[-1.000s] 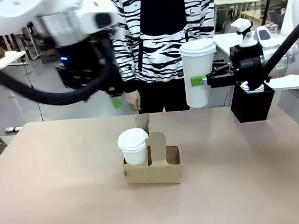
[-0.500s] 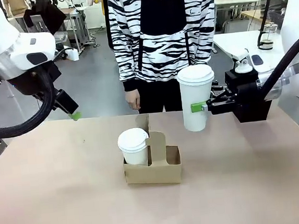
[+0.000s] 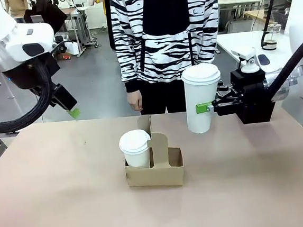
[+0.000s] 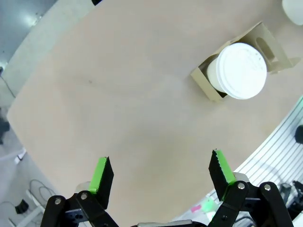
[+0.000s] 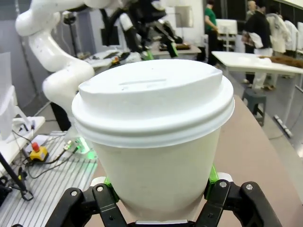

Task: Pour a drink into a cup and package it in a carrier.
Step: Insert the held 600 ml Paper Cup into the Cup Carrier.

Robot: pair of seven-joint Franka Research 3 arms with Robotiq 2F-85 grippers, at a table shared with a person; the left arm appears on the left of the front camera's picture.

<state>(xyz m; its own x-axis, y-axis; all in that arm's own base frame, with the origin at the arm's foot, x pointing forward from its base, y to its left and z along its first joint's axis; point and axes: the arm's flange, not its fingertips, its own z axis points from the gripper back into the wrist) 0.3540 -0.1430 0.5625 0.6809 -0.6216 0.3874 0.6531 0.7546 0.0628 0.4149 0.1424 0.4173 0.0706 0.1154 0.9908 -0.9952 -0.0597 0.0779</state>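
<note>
No legible writing is seen. A lidded white cup [image 3: 202,98] is clamped by the right gripper [image 3: 210,107], right of centre, above the worktop [image 3: 69,205]. Left gripper [image 4: 161,172] fingers are held apart. A second cup [image 3: 136,149] is seated in the carrier [image 3: 156,171], centre frame.

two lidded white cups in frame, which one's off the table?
The taller cup, held in the air by the right gripper just right of centre. The other cup sits in the left hole of the cardboard carrier.
</note>
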